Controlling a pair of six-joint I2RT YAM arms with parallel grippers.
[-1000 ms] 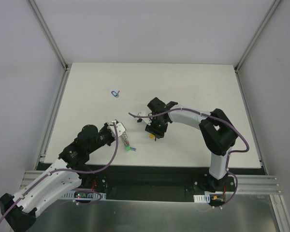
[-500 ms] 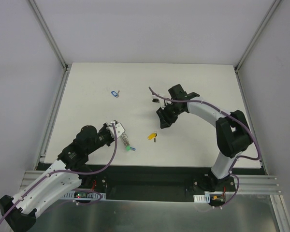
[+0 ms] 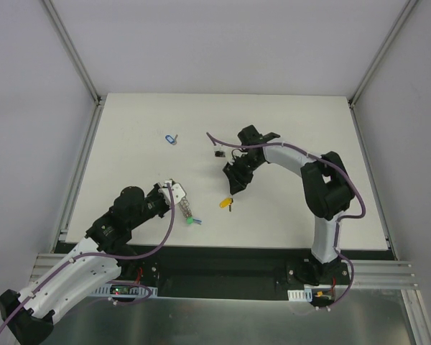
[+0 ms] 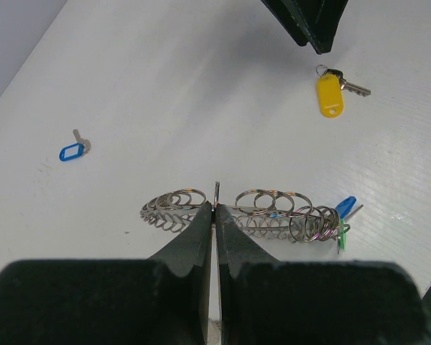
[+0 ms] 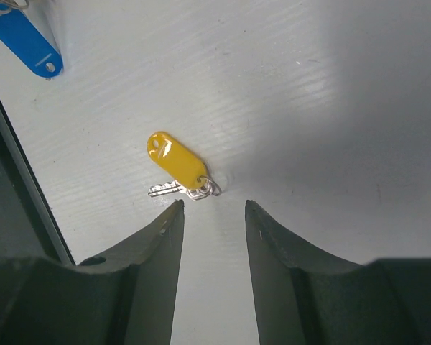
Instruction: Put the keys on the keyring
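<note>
Yellow plastic heads the loose key [image 5: 177, 161], which lies on the white counter [image 3: 302, 129] off to the right of the keyring [image 4: 251, 215] and well apart from it. Change noted: a second ago the right claw [image 5: 212, 208] sat directly over this key, then drew off to the far side, and has now come part-way back. Its fingers are part open with nothing between them, and the key lies just ahead of the tips. Judgement: the key was not lifted and remains to be threaded. The left claw [image 4: 215, 210] is unchanged, pinched tight on a thin edge of the keyring. The keyring is grey wire, its overlapping loops giving a toothed outline. A blue tag [image 4: 345, 205] and a green tag [image 4: 341, 236] hang at its right end, both smooth, glossy, oblong plastic. A blue-tagged key [image 4: 72, 152] lies beyond the keyring to its left, well apart.
</note>
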